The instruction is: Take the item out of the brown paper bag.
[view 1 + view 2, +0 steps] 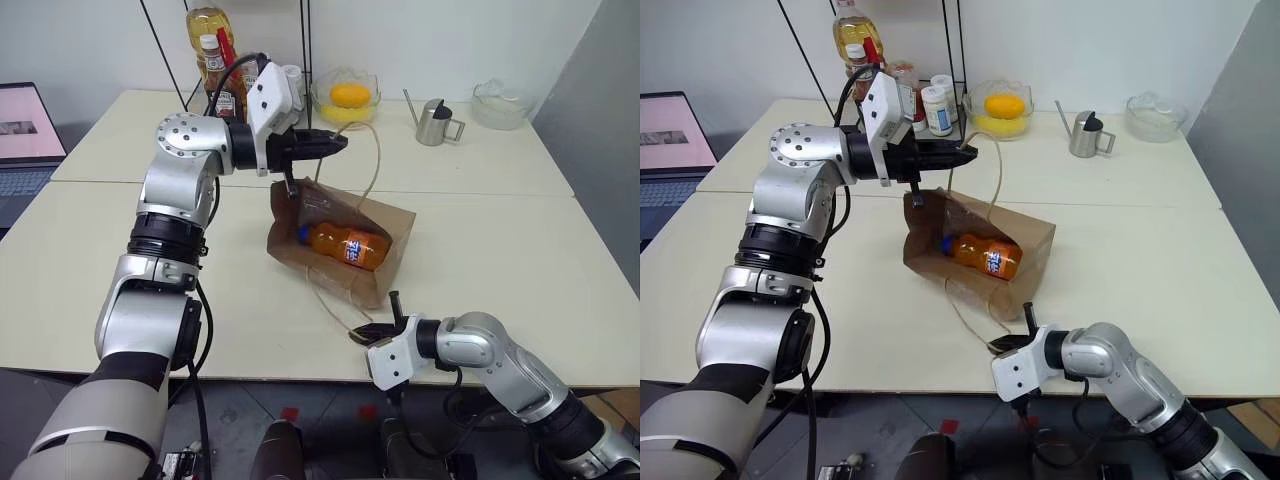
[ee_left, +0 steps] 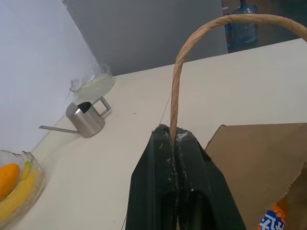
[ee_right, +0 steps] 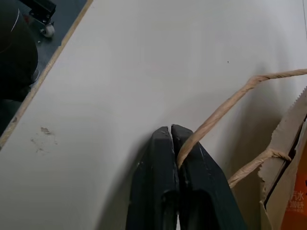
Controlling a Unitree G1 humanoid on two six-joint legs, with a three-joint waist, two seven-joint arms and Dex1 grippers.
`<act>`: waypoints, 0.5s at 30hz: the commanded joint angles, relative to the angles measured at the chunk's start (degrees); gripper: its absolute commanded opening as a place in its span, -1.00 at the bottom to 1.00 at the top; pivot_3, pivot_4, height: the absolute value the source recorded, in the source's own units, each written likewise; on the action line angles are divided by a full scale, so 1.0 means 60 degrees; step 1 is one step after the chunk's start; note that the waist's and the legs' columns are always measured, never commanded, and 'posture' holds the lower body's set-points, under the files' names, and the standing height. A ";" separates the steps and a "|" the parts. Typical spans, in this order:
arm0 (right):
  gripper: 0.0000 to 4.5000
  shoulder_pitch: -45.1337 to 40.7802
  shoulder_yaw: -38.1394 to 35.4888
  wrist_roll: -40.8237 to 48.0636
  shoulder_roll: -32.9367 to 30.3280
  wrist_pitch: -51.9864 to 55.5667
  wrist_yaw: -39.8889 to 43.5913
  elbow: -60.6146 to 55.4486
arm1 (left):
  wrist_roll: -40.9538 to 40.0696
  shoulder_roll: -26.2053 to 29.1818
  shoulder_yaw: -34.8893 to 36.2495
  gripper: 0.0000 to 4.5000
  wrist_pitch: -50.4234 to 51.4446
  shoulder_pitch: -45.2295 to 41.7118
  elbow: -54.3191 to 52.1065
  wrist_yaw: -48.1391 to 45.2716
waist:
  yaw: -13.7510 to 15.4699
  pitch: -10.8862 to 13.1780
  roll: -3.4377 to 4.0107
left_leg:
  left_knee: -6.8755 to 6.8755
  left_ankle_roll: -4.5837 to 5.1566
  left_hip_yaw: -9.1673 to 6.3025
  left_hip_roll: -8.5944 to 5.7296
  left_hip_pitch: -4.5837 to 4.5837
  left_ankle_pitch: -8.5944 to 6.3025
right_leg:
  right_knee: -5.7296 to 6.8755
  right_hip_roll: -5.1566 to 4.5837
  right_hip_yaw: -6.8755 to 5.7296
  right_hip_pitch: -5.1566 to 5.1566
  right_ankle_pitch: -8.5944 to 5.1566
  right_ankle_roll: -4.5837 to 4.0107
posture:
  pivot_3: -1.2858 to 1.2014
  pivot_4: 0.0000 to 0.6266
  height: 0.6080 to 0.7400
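Observation:
The brown paper bag point(image 1: 388, 222) lies on its side in the middle of the table, its mouth facing left. Inside it lies the item, an orange soda bottle point(image 1: 345, 246) with a blue cap and blue-white label. My left gripper point(image 1: 340, 142) hangs above the bag's far edge, pointing right, shut on one cord handle point(image 2: 176, 72), which loops up from it. At the table's front edge my right gripper point(image 1: 358, 333) is shut on the other cord handle point(image 3: 225, 108), which runs back to the bag mouth.
Along the back of the table stand sauce and oil bottles point(image 1: 215, 60), a glass bowl holding an orange fruit point(image 1: 345, 97), a steel pitcher point(image 1: 435, 123) and a glass bowl point(image 1: 500, 103). A laptop point(image 1: 25, 130) sits at far left.

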 commanded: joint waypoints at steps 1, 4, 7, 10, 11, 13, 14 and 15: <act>-0.44 -0.0066 -0.0378 0.0331 0.0068 0.0151 0.0000 -0.0723 | -0.0177 -0.0077 0.0252 -1.00 -0.0016 -0.0109 -0.0451 0.0057 | 0.0000 0.0000 0.0000 | 0.0000 0.0000 0.0000 0.0000 0.0000 0.0000 | 0.0000 0.0000 0.0000 0.0000 0.0000 0.0000 | 0.03 -0.52 1.00; 0.07 0.0013 -0.0625 0.0533 -0.0025 0.0176 0.0001 -0.1179 | -0.0180 -0.0120 0.0254 -1.00 -0.0008 -0.0087 -0.0469 0.0051 | -0.0006 0.0000 0.0000 | 0.0000 0.0000 0.0000 0.0000 -0.0001 0.0000 | 0.0000 0.0000 0.0001 -0.0001 0.0000 0.0000 | 0.03 -0.52 1.00; 0.37 0.0261 -0.0986 0.1246 -0.0204 0.0089 0.0169 -0.1898 | -0.0213 -0.0157 0.0255 -1.00 0.0023 -0.0057 -0.0511 0.0040 | -0.0004 0.0001 0.0000 | -0.0001 0.0000 -0.0001 0.0000 -0.0001 0.0000 | 0.0000 0.0001 0.0000 0.0000 0.0000 0.0000 | 0.03 -0.52 1.00; 0.37 0.0484 -0.1563 0.2169 -0.0361 -0.0069 0.0178 -0.2501 | -0.0234 -0.0179 0.0248 -1.00 0.0046 -0.0008 -0.0567 0.0026 | -0.0006 0.0001 -0.0001 | -0.0001 0.0001 -0.0001 0.0000 -0.0003 -0.0001 | -0.0005 0.0000 0.0001 0.0001 0.0000 0.0000 | 0.03 -0.52 1.00; 0.37 0.0570 -0.1796 0.2569 -0.0435 -0.0096 0.0218 -0.2678 | -0.0236 -0.0189 0.0246 -1.00 0.0054 0.0003 -0.0581 0.0026 | -0.0005 0.0001 -0.0002 | -0.0001 0.0001 -0.0001 0.0000 -0.0003 -0.0001 | -0.0005 0.0000 0.0001 0.0001 0.0000 0.0000 | 0.03 -0.52 1.00; 0.37 0.0688 -0.2173 0.3170 -0.0544 -0.0120 0.0235 -0.2906 | -0.0232 -0.0215 0.0241 -1.00 0.0064 0.0002 -0.0582 0.0032 | -0.0009 0.0001 -0.0002 | -0.0002 0.0002 -0.0001 0.0000 -0.0003 -0.0002 | -0.0005 0.0000 0.0000 0.0004 0.0000 0.0000 | 0.03 -0.52 1.00; 0.37 0.0675 -0.2425 0.3550 -0.0657 -0.0194 0.0308 -0.3012 | -0.0232 -0.0232 0.0239 -1.00 0.0059 -0.0008 -0.0564 0.0032 | -0.0008 0.0001 -0.0002 | -0.0001 0.0004 -0.0001 0.0000 -0.0002 -0.0002 | -0.0006 0.0000 0.0000 0.0004 0.0000 0.0000 | 0.03 -0.52 1.00; 0.37 0.0559 -0.2700 0.3928 -0.0630 -0.0081 0.0254 -0.3129 | -0.0236 -0.0251 0.0238 -1.00 0.0055 -0.0013 -0.0551 0.0027 | -0.0008 0.0001 -0.0002 | -0.0001 0.0006 -0.0001 0.0000 -0.0002 -0.0003 | -0.0005 0.0000 0.0001 0.0004 0.0000 0.0000 | 0.03 -0.52 1.00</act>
